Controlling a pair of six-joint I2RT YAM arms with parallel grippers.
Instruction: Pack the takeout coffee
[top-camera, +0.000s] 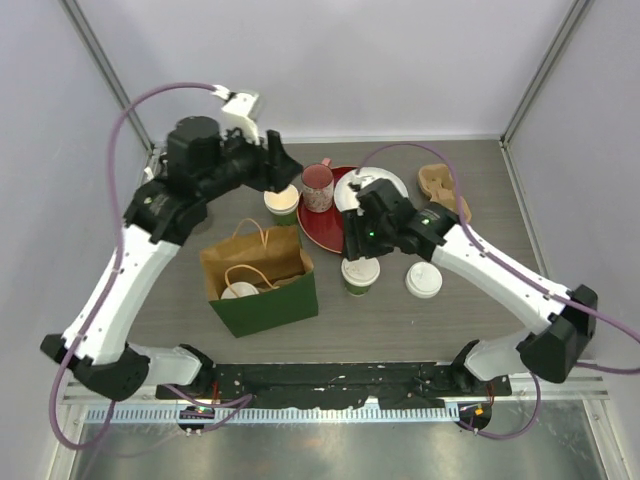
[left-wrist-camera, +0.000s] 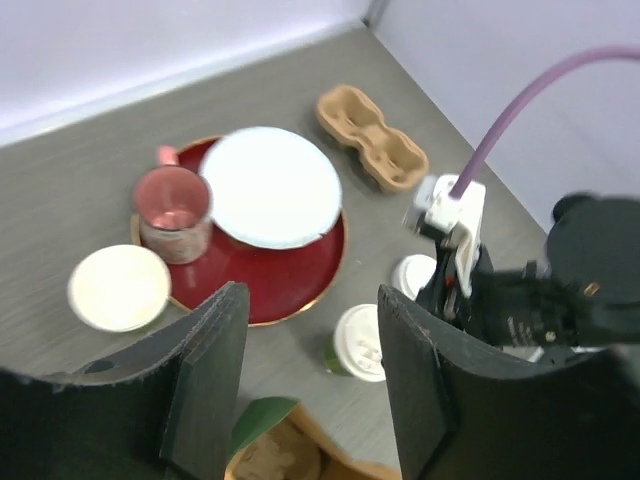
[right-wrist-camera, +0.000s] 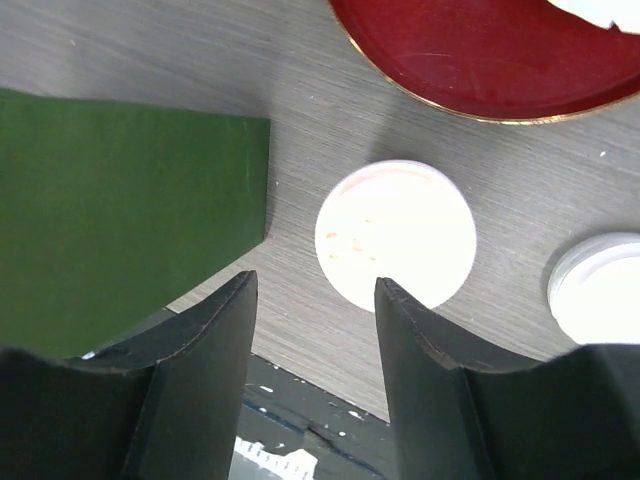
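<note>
Green bag (top-camera: 268, 305) — lidded cup (top-camera: 360, 272) near

**Camera layout**
Top cam: high over the near edge, looking down on the whole table (top-camera: 400, 320). Left wrist: raised at far left, angled right across the red plate (left-wrist-camera: 270, 280). Right wrist: close, straight down on a lidded cup (right-wrist-camera: 395, 235). All three share plate and cup.

**Figure: Robotics laboratory test cell**

Plain pale wall panels (top-camera: 330, 60) framed by metal posts (top-camera: 100, 50) enclose a grey table (top-camera: 480, 320). The left arm (top-camera: 110, 290) and right arm (top-camera: 490, 265) are bolted to a black mounting rail (top-camera: 330, 380) and trail purple cables (top-camera: 165, 90).
</note>
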